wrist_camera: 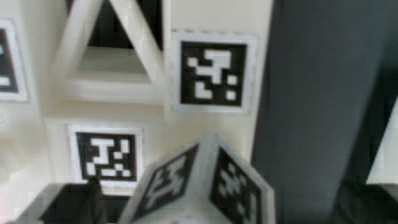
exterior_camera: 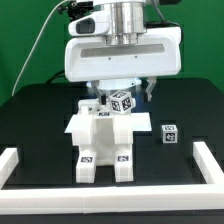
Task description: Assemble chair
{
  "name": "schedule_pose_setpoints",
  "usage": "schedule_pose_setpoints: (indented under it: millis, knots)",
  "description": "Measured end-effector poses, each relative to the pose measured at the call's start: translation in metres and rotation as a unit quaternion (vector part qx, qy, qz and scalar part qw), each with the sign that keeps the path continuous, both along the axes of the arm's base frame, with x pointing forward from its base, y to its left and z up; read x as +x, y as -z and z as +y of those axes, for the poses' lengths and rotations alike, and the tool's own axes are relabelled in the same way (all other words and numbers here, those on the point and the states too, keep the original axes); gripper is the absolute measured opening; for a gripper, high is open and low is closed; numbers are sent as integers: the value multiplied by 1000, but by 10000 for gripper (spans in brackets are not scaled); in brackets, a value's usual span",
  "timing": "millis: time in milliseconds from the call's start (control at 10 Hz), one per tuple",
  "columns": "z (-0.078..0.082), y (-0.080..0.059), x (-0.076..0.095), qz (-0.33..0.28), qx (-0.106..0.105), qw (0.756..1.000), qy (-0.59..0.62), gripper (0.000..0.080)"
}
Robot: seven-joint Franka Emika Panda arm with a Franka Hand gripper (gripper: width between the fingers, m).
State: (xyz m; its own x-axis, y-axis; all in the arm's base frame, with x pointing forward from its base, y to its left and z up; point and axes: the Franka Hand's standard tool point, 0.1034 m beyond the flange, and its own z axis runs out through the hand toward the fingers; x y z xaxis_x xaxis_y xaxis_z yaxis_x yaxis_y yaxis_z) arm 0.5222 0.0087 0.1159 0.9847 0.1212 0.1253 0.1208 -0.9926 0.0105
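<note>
Black table (exterior_camera: 40, 112), white rail (exterior_camera: 14, 166) at edges; chair (exterior_camera: 100, 140) stands mid-table.

Plain green backdrop (exterior_camera: 30, 40) behind a black table (exterior_camera: 40, 120) with a white border rail (exterior_camera: 14, 166).

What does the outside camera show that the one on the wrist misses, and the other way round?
Only the exterior view: the robot arm, the black table with its white rail, and a small loose part lying apart, to the exterior view's right of the chair.
Only the wrist view: a tag on the chair, close enough to see its pattern.
Both: the chair's white tagged faces and what seems the same tilted cube.
</note>
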Motion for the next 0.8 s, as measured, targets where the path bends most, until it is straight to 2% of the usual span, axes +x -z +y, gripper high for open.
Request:
schedule_pose_setpoints:
  millis: [100,300,600,800]
  knots:
    - [0,0,0,0,-3,1000,-21,649]
    - [0,-1,2,2,-22,992,-127,649]
    - [0,0,2,3,-19,995,-102,638]
    - [0,0,2,3,-8,1000,-20,287]
